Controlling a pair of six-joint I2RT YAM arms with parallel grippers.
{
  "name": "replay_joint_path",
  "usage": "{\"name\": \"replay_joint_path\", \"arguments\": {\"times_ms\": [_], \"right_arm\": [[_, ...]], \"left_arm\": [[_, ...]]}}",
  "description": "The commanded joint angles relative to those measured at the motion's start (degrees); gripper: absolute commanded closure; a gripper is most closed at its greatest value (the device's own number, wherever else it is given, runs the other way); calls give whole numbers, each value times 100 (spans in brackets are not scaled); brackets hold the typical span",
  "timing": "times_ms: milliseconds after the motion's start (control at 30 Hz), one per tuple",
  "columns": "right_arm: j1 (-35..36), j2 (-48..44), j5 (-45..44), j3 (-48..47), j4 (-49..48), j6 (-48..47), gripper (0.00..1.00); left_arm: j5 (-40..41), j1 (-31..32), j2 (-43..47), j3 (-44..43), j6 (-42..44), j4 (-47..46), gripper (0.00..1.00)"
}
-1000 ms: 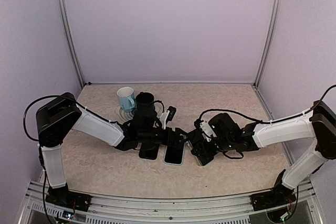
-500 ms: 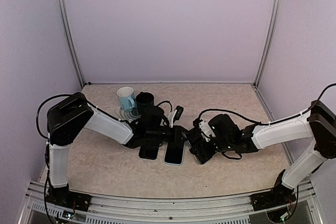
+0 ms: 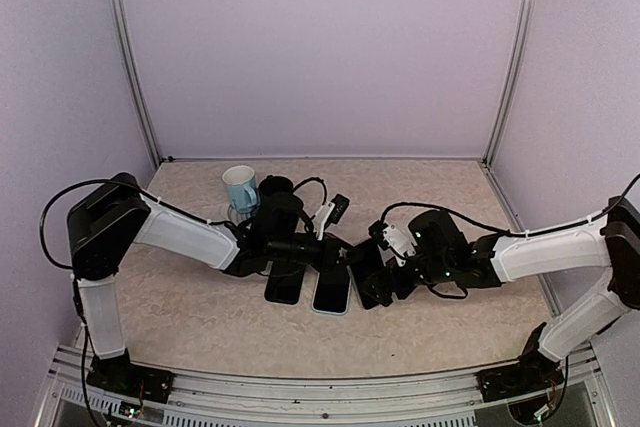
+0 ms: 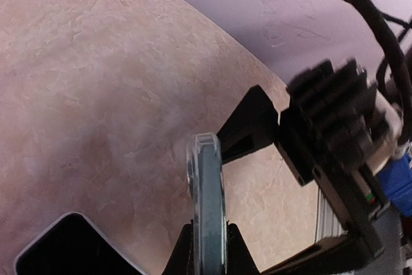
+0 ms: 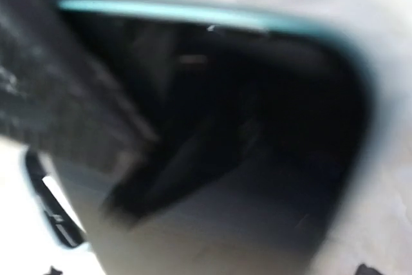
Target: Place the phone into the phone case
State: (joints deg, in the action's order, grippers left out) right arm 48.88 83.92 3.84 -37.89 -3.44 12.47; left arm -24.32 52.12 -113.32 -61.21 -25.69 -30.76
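Observation:
The phone case, pale blue at the rim and black on its face, is held tilted above mid table; I cannot tell whether anything sits inside it. A black phone lies flat just to its left. My left gripper is at the case's far end. In the left wrist view it is shut on the thin clear-and-blue edge of the case. My right gripper stands wide open against the case's right side, also showing as the right gripper. The right wrist view is blurred, filled by a dark face with the case's teal rim.
A pale blue mug and a black cup stand behind the left arm. A dark, pale-rimmed slab corner shows at the lower left of the left wrist view. Side walls and metal posts enclose the table.
My left gripper has shut on the case's edge. My right gripper has opened wide.

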Motion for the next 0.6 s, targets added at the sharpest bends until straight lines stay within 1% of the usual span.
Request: {"name": "replay_joint_path", "arguments": {"times_ms": [0,67,167,200,267,333,400,433,500,567], "right_arm": [[-203,-636,1130,216,18,-584,1],[-264,-961,1427,349,-120,-772,1],[-290,-1368,2419,615,-636,-1375,1],[-290,-1419,2677,693,-773,-1546,1],[-284,-1384,2861,647,-718,-1788,3],[-283,-1315,2967,537,-555,-1995,5],[-244,-1301,3231,595,-731,-2116,7],[-210,-1295,3337,685,-958,-2119,9],[-127,-1260,3399,803,-1275,-2092,17],[-57,-1211,3370,826,-1514,-1984,30]], "left_arm": [[20,65,763,372,1994,871,100],[-134,183,1135,485,2595,1010,100],[-684,283,1617,785,3166,928,100],[-896,285,1725,873,3233,843,100],[-1169,286,1950,1028,3289,684,100],[-1290,288,2171,1109,3253,575,100],[-1349,284,2280,1129,3186,512,100],[-1408,282,2301,1124,3154,490,100],[-1553,281,2337,1119,3076,430,100],[-1661,279,2361,1129,2988,341,100]]}}
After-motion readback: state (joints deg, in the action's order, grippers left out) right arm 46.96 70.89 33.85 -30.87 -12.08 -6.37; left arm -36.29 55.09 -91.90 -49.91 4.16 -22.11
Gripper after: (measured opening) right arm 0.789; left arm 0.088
